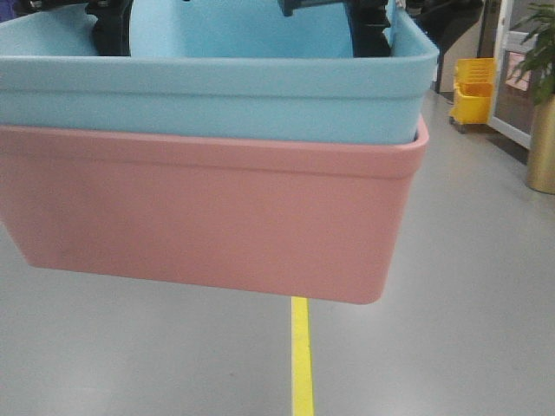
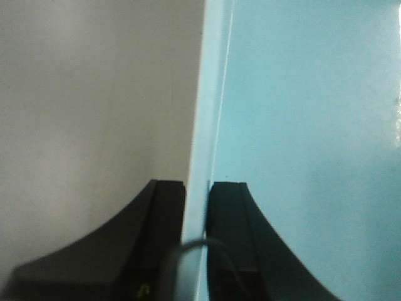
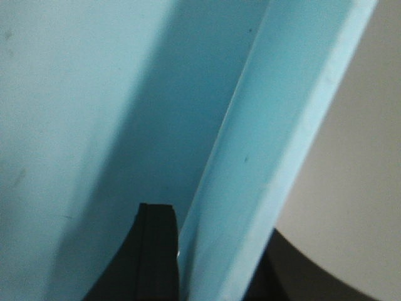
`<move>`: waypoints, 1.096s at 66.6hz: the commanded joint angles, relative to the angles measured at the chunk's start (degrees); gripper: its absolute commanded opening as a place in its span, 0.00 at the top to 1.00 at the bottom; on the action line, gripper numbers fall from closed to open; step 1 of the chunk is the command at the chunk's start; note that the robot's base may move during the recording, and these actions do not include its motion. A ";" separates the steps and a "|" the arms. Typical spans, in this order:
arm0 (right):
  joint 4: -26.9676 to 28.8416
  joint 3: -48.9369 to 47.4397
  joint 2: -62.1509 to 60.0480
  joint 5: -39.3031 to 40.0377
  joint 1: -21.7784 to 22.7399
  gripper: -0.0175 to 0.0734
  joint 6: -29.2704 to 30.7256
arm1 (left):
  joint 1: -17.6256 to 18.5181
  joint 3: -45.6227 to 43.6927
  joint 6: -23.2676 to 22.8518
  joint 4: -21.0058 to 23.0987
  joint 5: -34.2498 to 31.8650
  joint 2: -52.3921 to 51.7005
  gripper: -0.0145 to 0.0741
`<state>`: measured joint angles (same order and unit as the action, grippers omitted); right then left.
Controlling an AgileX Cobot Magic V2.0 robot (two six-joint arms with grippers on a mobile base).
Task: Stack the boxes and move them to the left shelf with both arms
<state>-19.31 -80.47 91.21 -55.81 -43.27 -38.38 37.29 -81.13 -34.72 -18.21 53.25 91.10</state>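
Over grey floor (image 1: 451,329), the light blue box (image 1: 217,95) nests in the pink box (image 1: 199,217); left gripper (image 2: 195,207) and right gripper (image 3: 216,241) clamp the blue walls. Hold both level, moving together.

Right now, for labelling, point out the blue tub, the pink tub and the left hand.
blue tub (image 1: 217,95): front view, front wall.
pink tub (image 1: 208,217): front view, front wall.
left hand (image 2: 196,188): left wrist view, between its fingertips.
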 commanded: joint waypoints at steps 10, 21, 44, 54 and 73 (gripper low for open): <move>3.10 -3.36 -2.14 15.69 -1.33 0.75 -1.03 | 3.22 -2.42 -0.69 6.77 -11.39 -2.95 0.84; 3.10 -3.36 -2.14 15.69 -1.33 0.75 -1.03 | 3.22 -2.42 -0.69 6.77 -11.39 -2.95 0.84; 3.10 -3.36 -2.14 15.69 -1.33 0.75 -1.03 | 3.22 -2.42 -0.69 6.77 -11.39 -2.95 0.84; 3.10 -3.36 -2.14 15.69 -1.33 0.75 -1.03 | 3.22 -2.42 -0.69 6.77 -11.39 -2.95 0.84; 3.10 -3.36 -2.14 15.69 -1.33 0.75 -1.03 | 3.22 -2.42 -0.69 6.77 -11.39 -2.95 0.84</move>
<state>-19.31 -80.47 91.21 -55.81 -43.27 -38.38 37.29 -81.13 -34.72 -18.21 53.25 91.10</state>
